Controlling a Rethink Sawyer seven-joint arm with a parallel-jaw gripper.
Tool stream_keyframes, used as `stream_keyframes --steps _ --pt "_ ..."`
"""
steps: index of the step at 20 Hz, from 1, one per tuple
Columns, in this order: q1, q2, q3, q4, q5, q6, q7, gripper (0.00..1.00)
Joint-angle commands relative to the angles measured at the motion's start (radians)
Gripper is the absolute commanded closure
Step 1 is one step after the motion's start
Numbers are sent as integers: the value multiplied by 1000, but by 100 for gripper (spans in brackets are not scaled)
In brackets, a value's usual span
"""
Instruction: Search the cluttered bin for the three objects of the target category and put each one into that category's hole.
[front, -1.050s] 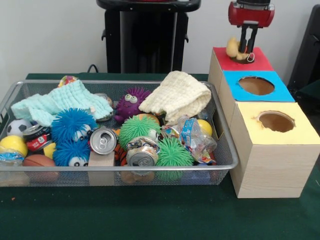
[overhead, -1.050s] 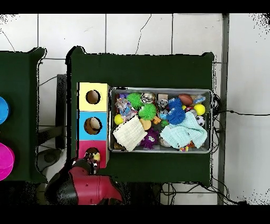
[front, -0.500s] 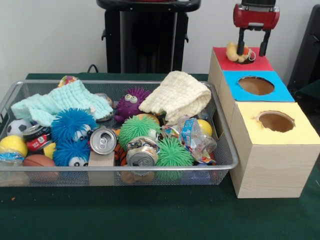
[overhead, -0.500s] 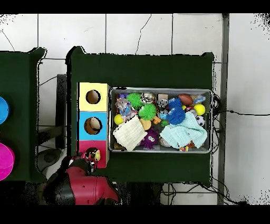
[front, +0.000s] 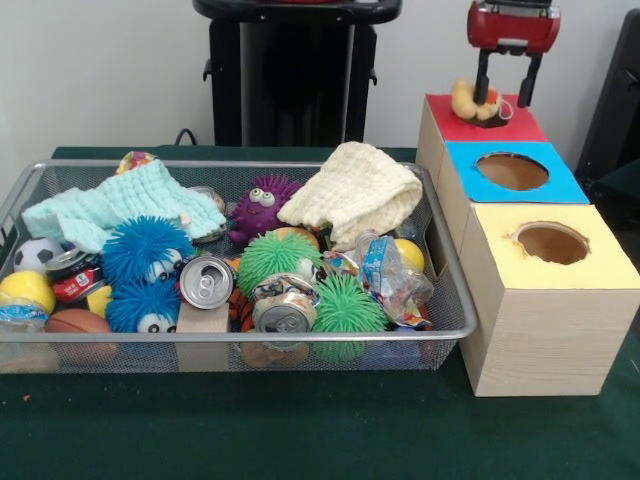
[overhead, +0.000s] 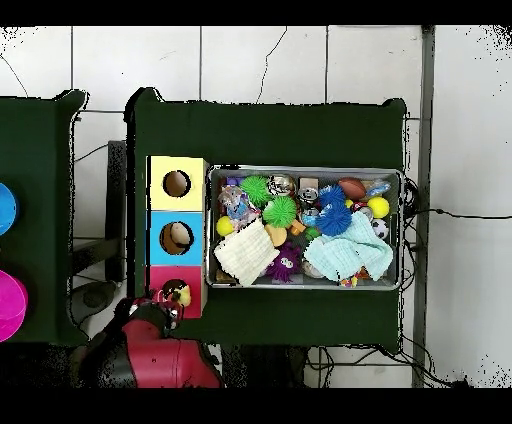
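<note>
A yellow rubber duck (front: 466, 98) lies on the red-topped box (front: 520, 127), at the rim of its hole. My gripper (front: 503, 97) hangs just above it, open, one finger beside the duck and the other well to its right, holding nothing. From overhead, the duck (overhead: 180, 294) shows on the red box (overhead: 190, 277), with my gripper (overhead: 166, 303) beside it. The wire bin (front: 240, 338) holds blue fuzzy toys (front: 145, 250), green spiky balls (front: 277, 258), a purple monster (front: 262, 205), cans (front: 207, 281) and balls.
A blue-topped box (front: 470, 165) and a yellow-topped box (front: 600, 265) with round holes stand in a row with the red one, right of the bin. A cream cloth (front: 350, 190) and a mint cloth (front: 120, 205) cover part of the clutter.
My gripper has opened. The duck it held a second ago now rests on the red box.
</note>
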Motion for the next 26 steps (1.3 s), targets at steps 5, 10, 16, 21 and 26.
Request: stream_keyframes --steps 5,10,16,21,26 --pt "70 -102 -110 -122 1 249 142 0" --pt "42 -114 -90 -145 -11 280 121 0" --pt "13 -104 -82 -164 -33 284 98 0" --pt "-41 -70 -21 -108 -15 247 107 0" --pt "-3 -31 -56 -103 2 316 164 0"
